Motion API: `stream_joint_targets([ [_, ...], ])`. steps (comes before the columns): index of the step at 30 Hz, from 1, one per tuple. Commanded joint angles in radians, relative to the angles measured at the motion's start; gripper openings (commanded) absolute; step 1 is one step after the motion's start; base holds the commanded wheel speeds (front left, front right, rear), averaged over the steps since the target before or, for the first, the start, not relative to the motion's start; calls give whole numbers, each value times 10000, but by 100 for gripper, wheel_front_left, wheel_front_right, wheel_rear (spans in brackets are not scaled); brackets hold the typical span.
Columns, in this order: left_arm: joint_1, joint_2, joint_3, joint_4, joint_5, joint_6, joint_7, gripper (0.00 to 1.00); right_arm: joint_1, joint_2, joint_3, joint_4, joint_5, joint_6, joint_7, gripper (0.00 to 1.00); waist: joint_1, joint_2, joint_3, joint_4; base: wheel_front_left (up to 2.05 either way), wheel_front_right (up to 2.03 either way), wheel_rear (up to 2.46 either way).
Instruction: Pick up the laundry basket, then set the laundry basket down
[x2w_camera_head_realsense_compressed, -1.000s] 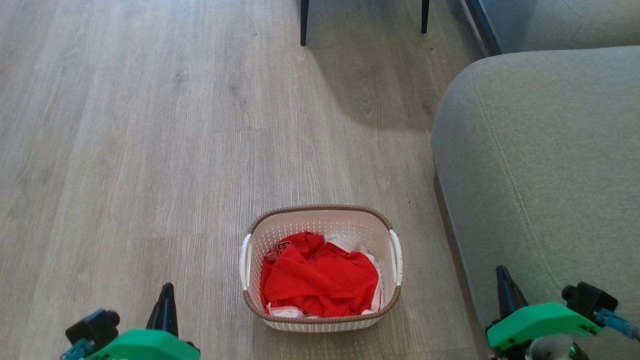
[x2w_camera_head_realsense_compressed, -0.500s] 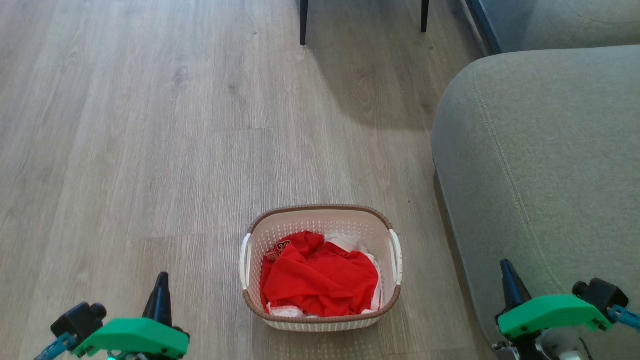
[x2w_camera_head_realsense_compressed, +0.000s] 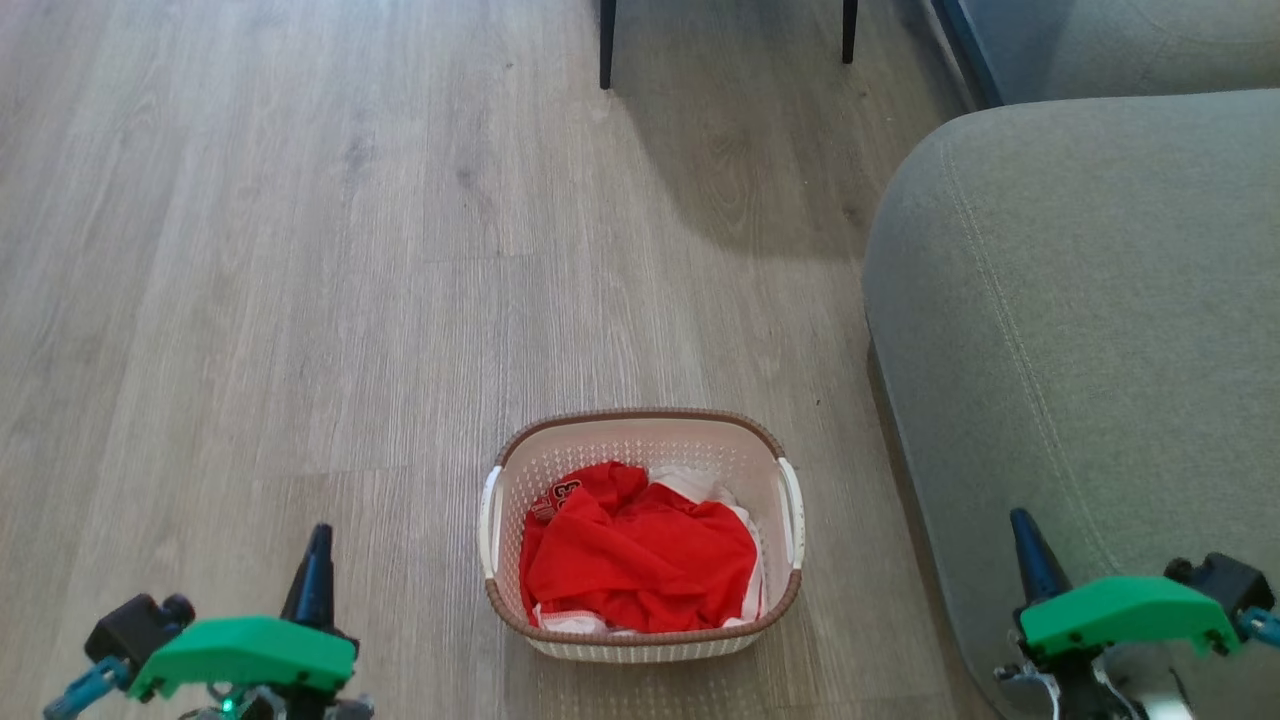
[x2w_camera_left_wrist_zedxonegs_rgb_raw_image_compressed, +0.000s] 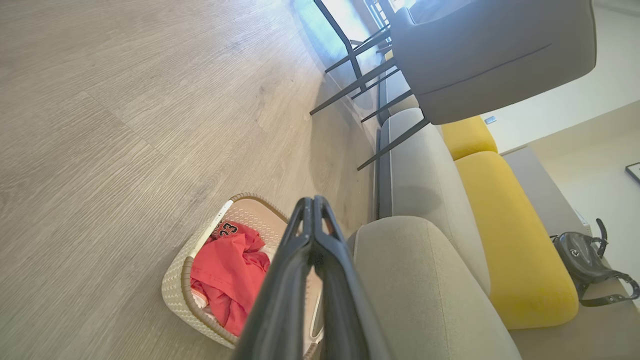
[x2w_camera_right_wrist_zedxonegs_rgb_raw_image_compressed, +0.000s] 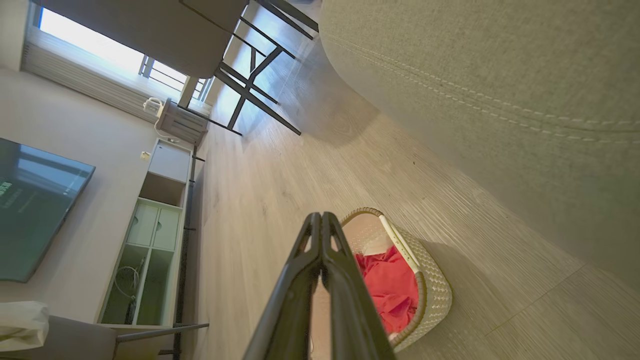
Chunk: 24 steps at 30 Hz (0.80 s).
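The laundry basket (x2w_camera_head_realsense_compressed: 640, 440) stands on the wood floor (x2w_camera_head_realsense_compressed: 300, 250) ahead, between my claws, mouth up, with the sofa (x2w_camera_head_realsense_compressed: 1080, 300) just to its right. Its long axis seems to run left-right, a handle at each end. My left claw (x2w_camera_head_realsense_compressed: 320, 535) and right claw (x2w_camera_head_realsense_compressed: 1025, 530) are pinched together, empty. An uneven lift could spill the red jersey (x2w_camera_head_realsense_compressed: 640, 560), and my right arm may snag the sofa.

A dark 23 is showing on the red garment (x2w_camera_left_wrist_zedxonegs_rgb_raw_image_compressed: 225, 270) in the laundry basket (x2w_camera_left_wrist_zedxonegs_rgb_raw_image_compressed: 175, 287). Text is glowing on the television screen (x2w_camera_right_wrist_zedxonegs_rgb_raw_image_compressed: 35, 210), apparently too blurred to read.
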Motion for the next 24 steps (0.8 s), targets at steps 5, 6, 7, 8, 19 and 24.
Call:
stream_joint_targets([
  [5,-661,120,421,-237,-840,-140,203,0,-618,-199,-72,-385,773,-11,225,0,0,0,6,-2,0,0,0],
  [6,-683,120,439,-233,-957,-154,232,0,-630,-200,-91,-388,878,-11,254,0,0,0,7,-3,0,0,0],
  [7,-706,120,458,-229,-1074,-168,261,0,-641,-201,-110,-390,983,-11,282,0,0,0,8,-3,0,0,0],
  [8,-728,119,477,-225,-1191,-182,291,0,-653,-202,-129,-392,1088,-11,312,0,0,0,9,-4,0,0,0],
  [19,-977,113,685,-179,-2479,-335,617,0,-778,-209,-342,-418,2240,-13,633,0,0,0,20,-9,0,0,0],
  [24,-1090,109,781,-158,-3063,-405,767,0,-836,-211,-441,-429,2762,-13,781,0,0,0,25,-11,0,0,0],
])
